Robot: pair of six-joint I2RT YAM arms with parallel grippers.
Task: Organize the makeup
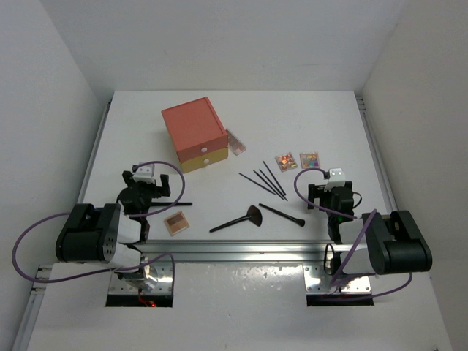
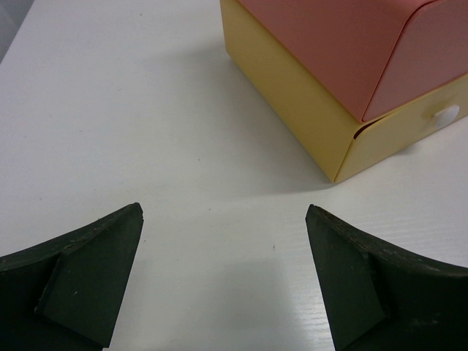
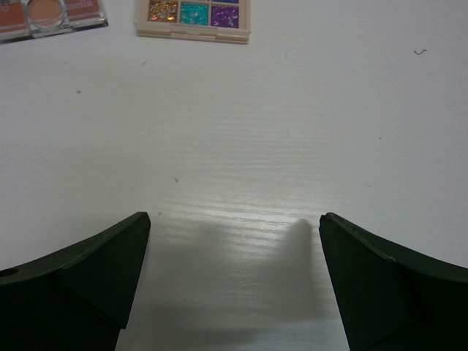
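left and right jaws hang wide apart, empty, over the counter (image 1: 131, 139); sorting looks unstarted; next, right jaws reach for the glitter palette (image 3: 192, 18).

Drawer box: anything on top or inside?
Nothing sits on top of the drawer box. Both drawers look closed, so their contents are hidden. A small palette lies next to it.

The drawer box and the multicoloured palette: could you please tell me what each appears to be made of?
The drawer box looks like moulded plastic, matte to satin: even orange-red and yellow colour, rounded edges, soft sheen, no grain. The multicoloured palette seems to have a beige plastic case with a smooth rim; its pans hold something glittery, probably pressed powder.
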